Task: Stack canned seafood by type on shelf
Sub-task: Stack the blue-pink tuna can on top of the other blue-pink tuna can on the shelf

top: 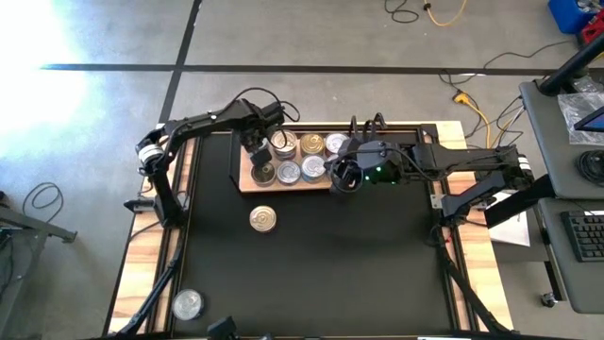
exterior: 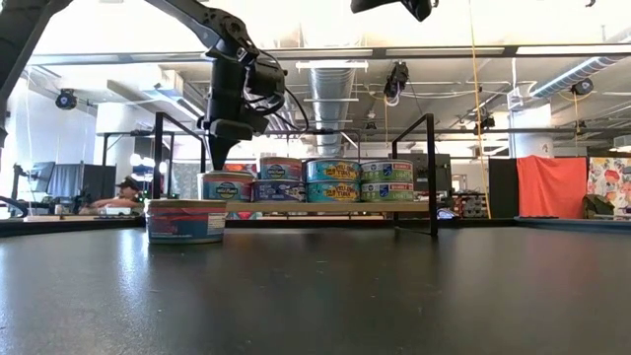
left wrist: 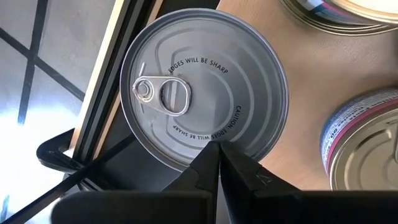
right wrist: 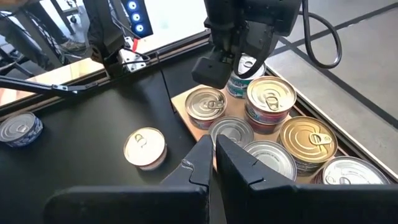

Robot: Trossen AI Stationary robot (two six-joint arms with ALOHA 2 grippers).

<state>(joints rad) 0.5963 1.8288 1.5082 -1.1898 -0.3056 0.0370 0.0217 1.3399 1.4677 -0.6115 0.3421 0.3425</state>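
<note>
My left jaws (left wrist: 217, 152) are pressed together and carry nothing; they hang just above the short round silver-lidded tin (left wrist: 202, 87) with a pull-ring, which sits at the end of the small light-wood shelf board (top: 247, 181) next to one thin black wire post (exterior: 159, 168). My right jaws (right wrist: 213, 158) are also pressed together and empty, poised over the other end of that board, with the cluster of tins below and ahead of them: silver lids nearest, one gold-lidded tin (right wrist: 308, 140) to the side, and a two-high stack (right wrist: 270, 102) beyond. A lone gold-lidded tin (top: 262, 219) rests on the black surface (top: 311, 274) well short of the shelf, and another silver one (top: 187, 303) lies far off near the surface's corner. I judge the step in hand to be tidying or nudging the tin under my left jaws, so I would work slowly with the closed tips against its rim, not its lid, pushing parallel to the board so it does not slide off the open edge or knock the neighbour. If a lift is needed instead, I must first spread, centre over the lid, and descend straight. My right arm should stay clear of the left.
</note>
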